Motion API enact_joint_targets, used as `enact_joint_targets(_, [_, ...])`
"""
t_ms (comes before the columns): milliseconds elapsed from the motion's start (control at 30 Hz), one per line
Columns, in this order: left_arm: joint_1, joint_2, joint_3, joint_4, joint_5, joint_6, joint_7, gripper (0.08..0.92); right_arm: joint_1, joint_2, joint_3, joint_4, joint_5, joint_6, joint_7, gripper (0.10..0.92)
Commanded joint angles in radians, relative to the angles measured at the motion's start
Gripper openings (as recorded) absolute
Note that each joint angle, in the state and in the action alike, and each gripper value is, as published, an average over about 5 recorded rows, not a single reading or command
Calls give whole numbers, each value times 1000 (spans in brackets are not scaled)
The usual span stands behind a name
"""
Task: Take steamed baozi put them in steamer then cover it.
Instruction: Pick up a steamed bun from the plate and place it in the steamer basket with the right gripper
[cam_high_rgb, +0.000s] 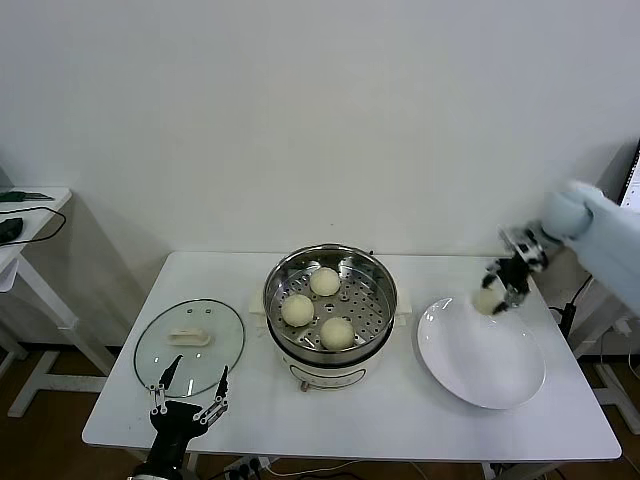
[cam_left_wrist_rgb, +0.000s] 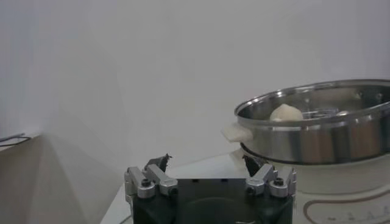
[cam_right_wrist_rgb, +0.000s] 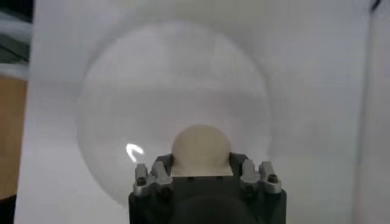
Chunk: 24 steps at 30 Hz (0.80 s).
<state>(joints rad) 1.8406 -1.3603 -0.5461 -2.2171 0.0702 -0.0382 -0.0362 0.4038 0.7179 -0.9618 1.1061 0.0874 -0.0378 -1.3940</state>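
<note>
The right gripper (cam_high_rgb: 497, 292) has its jaws closed on one steamed baozi (cam_high_rgb: 487, 299), held over the far rim of the white plate (cam_high_rgb: 500, 385) near the table's (cam_high_rgb: 400, 425) right edge. Three more sit in the steamer (cam_high_rgb: 330, 345) mid-table. The left gripper (cam_high_rgb: 188, 396) waits, jaws wide and holding nothing, by the glass lid (cam_high_rgb: 155, 345) near the front-left corner.

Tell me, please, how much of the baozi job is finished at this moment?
Done: three baozi lie in the steamer. In hand: the right gripper is shut on the fourth baozi above the white plate. Left: put it in, then set on the glass lid, lying beside the open left gripper.
</note>
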Motion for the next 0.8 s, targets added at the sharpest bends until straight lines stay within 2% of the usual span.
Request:
enact_joint_targets(33, [1,5,-2,-5,0,2,-1,823,386,221,-306,123,336,-111,-27,628])
enact_joint_targets(367, [-7,5,12,-5,-1,1,-6,823,367,395,-419,122,357,-174,103,628])
enact_joint_targets(800, [-12,4,2,0,-7,0,-10,823,242,456,-454,79,304,-202,191,620])
